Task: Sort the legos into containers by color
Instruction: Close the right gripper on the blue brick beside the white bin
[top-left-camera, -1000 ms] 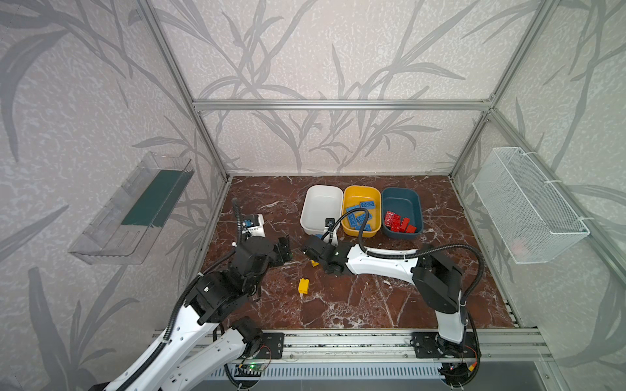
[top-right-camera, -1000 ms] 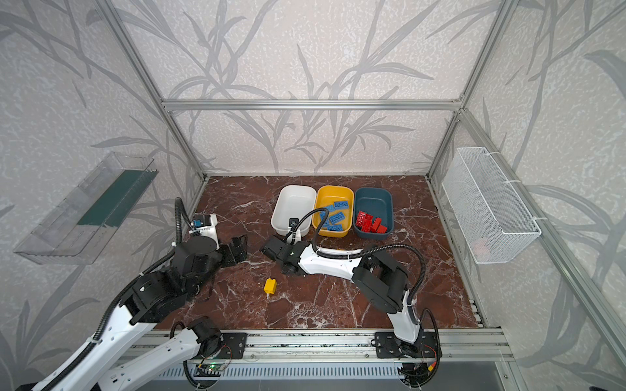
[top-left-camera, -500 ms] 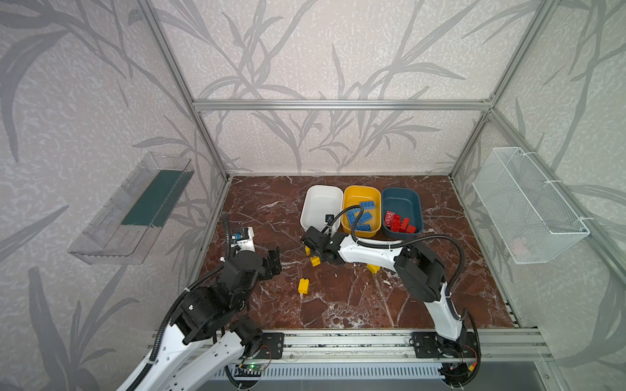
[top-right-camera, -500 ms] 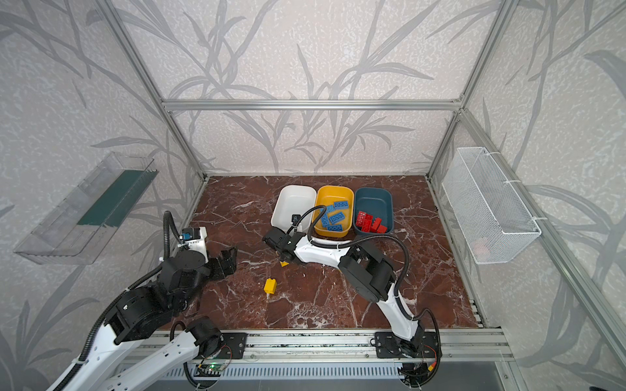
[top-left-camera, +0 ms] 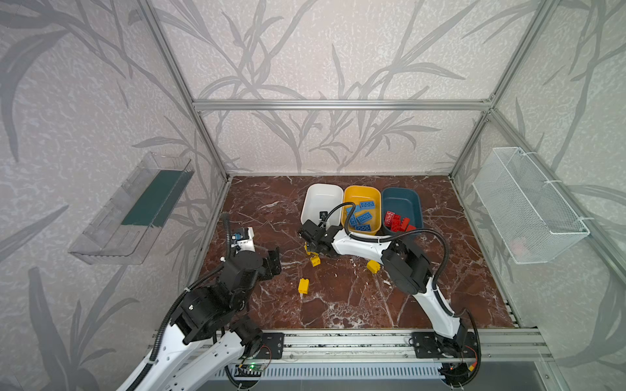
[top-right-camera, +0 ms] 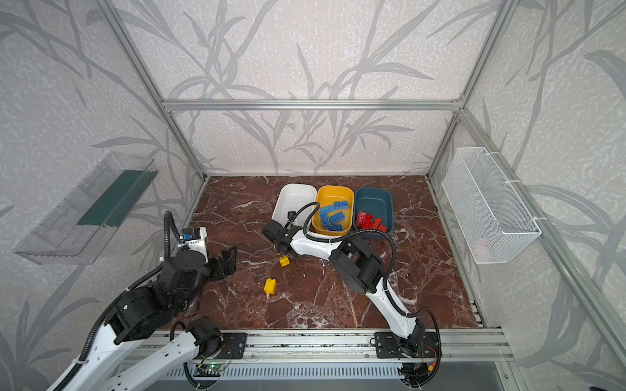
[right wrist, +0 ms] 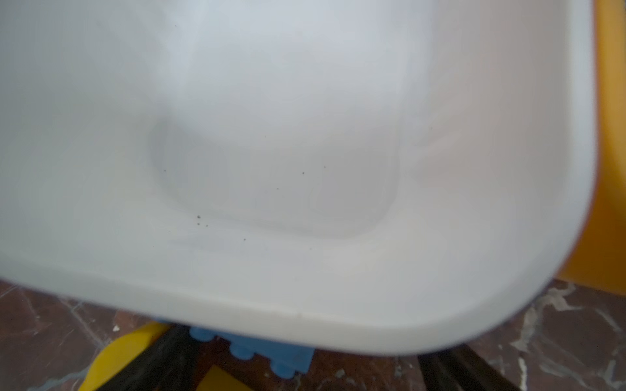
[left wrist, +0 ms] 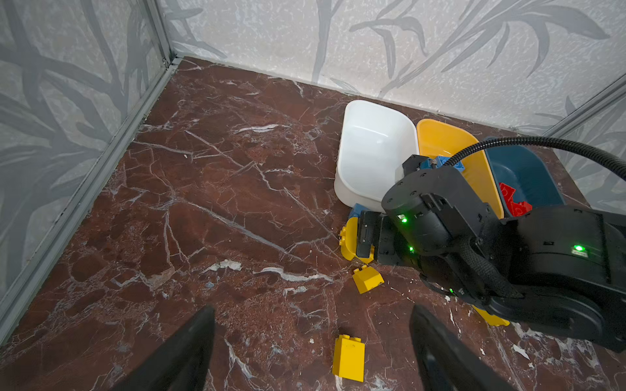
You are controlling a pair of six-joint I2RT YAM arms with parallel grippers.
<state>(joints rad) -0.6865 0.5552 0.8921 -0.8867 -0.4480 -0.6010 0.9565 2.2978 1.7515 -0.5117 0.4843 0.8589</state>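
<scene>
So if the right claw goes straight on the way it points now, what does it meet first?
Probably the blue brick lying between its open fingers, right at the foot of the white tub; the tub's wall comes just behind. Depth is blurred here, so I am not sure.

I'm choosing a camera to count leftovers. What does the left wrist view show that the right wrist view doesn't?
Only left wrist: the dark teal tub holding red bricks, and more yellow blocks on the marble. Only right wrist: dark specks inside the white tub. Both: the white tub, the yellow tub, and a blue brick at the white tub's base.
</scene>
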